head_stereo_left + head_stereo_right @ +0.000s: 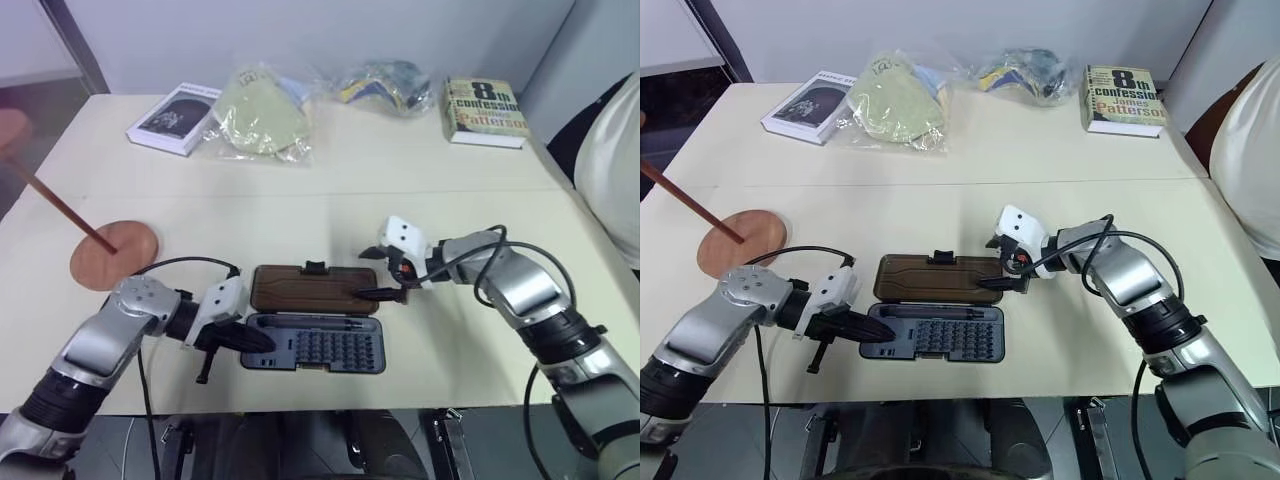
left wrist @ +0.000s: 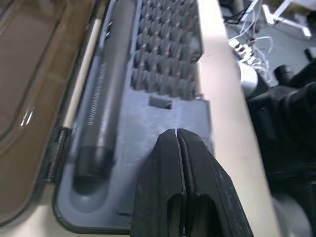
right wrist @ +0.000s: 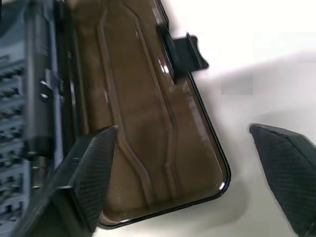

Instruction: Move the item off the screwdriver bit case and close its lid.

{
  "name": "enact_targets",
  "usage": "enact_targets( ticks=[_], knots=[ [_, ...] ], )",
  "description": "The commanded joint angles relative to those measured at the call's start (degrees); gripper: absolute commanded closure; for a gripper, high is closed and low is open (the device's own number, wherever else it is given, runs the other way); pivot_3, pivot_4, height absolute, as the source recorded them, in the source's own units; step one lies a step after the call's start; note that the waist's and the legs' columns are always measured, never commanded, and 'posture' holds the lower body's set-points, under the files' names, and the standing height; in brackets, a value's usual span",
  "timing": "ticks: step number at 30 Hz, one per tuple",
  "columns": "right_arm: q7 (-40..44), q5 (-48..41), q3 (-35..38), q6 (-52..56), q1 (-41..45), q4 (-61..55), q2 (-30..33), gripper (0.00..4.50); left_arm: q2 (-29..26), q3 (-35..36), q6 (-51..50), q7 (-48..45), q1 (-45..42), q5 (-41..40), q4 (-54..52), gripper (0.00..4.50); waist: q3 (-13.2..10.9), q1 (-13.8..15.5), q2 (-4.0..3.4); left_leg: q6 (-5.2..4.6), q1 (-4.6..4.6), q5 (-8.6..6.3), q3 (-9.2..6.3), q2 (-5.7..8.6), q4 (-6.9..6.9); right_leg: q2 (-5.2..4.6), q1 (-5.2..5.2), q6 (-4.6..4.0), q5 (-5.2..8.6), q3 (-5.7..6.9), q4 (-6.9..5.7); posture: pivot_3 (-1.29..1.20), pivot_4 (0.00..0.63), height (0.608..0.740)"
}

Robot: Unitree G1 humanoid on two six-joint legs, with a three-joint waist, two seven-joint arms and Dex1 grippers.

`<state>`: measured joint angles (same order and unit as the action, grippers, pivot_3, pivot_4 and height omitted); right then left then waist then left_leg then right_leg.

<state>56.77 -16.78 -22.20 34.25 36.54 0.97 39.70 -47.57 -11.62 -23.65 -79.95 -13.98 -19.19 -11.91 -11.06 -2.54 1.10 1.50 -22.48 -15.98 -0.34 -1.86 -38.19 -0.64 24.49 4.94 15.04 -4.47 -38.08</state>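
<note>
The screwdriver bit case (image 1: 315,345) lies open near the table's front edge, its grey-blue tray holding rows of bits and a dark driver handle (image 2: 101,98). The smoky-brown lid (image 1: 315,288) lies flat behind the tray, latch tab (image 3: 180,49) pointing away from me. The item (image 1: 115,255) rests on the table far to the left of the case, one disc flat on the table and its dowel slanting up. My left gripper (image 1: 250,340) is shut and empty, hovering over the tray's left end. My right gripper (image 1: 375,272) is open, its fingers (image 3: 94,173) straddling the lid's right end.
At the back stand two paperback books (image 1: 170,118) (image 1: 485,112) and two plastic bags (image 1: 260,115) (image 1: 385,85). A white (image 1: 615,160), rounded object is at the table's right side. The table edge (image 1: 300,410) runs just in front of the case.
</note>
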Motion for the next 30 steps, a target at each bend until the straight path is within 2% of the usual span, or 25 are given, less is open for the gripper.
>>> enact_targets(
  ticks=[1,6,22,25,30],
  knots=[
    [0.45,3.04,-0.04,-2.57,2.40,2.86,-2.34,1.91,-0.61,-0.15,1.42,-0.08,1.15,0.12,-0.62,4.50,0.00,-0.10,0.00,0.00,0.01,0.00,0.00,0.00,0.00,0.00,0.00,0.00,0.00,0.00,-0.01,0.00,0.150,0.737],
    [0.90,8.84,-2.27,-7.50,3.11,8.24,-5.03,4.45,-0.91,0.17,0.45,0.77,2.30,-0.33,-1.03,4.50,0.04,-0.05,0.03,0.00,0.04,0.00,0.01,-0.01,0.00,0.01,-0.01,0.00,0.00,0.00,-0.02,0.00,0.150,0.737],
    [1.72,17.32,-2.22,-16.62,1.23,9.38,-6.81,4.45,-0.15,0.43,1.35,3.60,2.70,0.99,3.71,4.50,0.23,-1.04,0.09,0.00,0.27,0.00,-0.02,-0.04,0.02,0.07,-0.18,-0.04,-0.02,0.00,-0.09,0.00,0.150,0.737],
    [0.77,18.76,-1.18,-17.34,0.87,6.52,-6.17,4.45,0.25,0.41,1.51,4.26,2.84,1.14,5.25,4.50,0.27,-1.05,0.08,0.00,0.32,0.00,-0.02,-0.03,0.02,0.06,-0.25,-0.05,-0.01,0.00,-0.09,0.00,0.150,0.737],
    [-1.01,20.35,1.67,-15.64,-2.03,-6.02,-2.97,4.45,1.13,0.33,1.82,5.45,2.75,1.21,6.45,4.50,0.28,-0.70,0.05,0.00,0.30,0.00,-0.03,-0.02,0.02,0.05,-0.24,-0.05,-0.01,-0.01,-0.08,0.00,0.150,0.737]
  ],
)
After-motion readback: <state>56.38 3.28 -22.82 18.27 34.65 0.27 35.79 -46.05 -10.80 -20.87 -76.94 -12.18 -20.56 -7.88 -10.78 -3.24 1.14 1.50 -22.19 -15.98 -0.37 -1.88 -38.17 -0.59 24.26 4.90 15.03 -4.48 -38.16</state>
